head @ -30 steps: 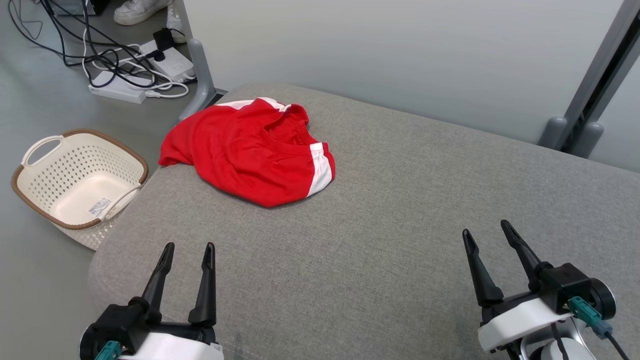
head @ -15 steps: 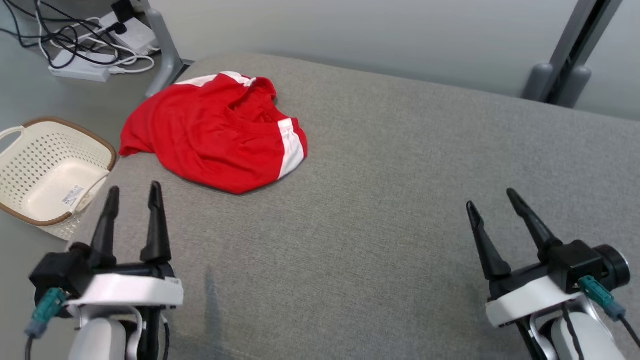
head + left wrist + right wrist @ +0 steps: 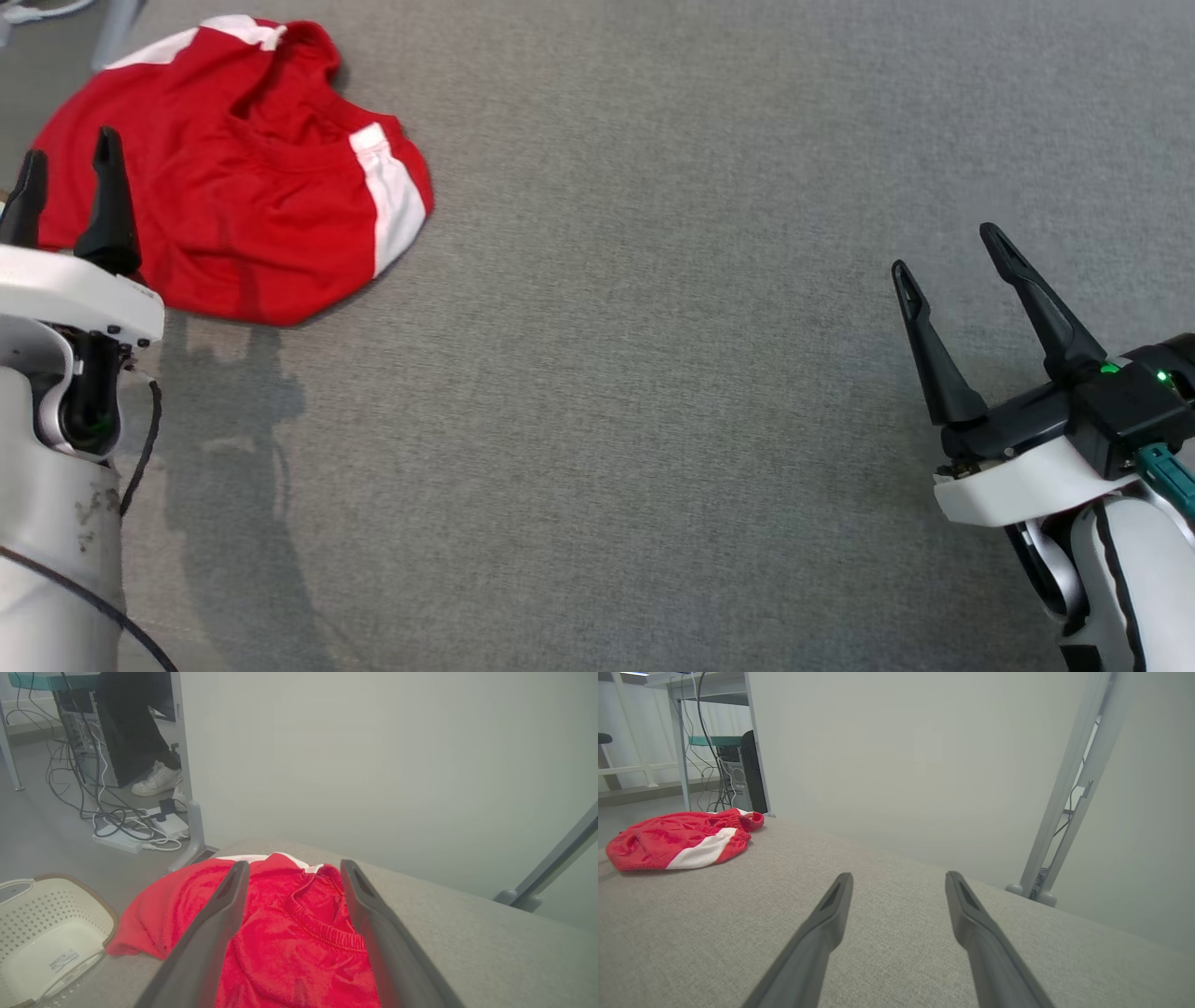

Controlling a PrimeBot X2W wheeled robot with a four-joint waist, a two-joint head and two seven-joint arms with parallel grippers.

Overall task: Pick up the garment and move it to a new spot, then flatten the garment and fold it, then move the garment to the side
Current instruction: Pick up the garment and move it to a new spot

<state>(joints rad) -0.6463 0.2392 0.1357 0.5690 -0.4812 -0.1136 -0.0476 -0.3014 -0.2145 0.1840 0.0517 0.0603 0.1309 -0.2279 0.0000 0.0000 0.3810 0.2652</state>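
Grey fabric-covered surface: padded, rounded at its far left corner, weave even. One item lies directly on it: a red garment with white stripes, crumpled in a loose heap near that corner, one fold reaching the left edge. The floor beside that edge carries a cream perforated basket, white power strips and tangled dark cables.

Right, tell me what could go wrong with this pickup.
1. The red shorts lie bunched at the grey cushion's corner; a shallow pinch by the open left gripper could nudge them over the edge toward the basket.
2. Folds overlap, so it may grab a single layer and lift them twisted.
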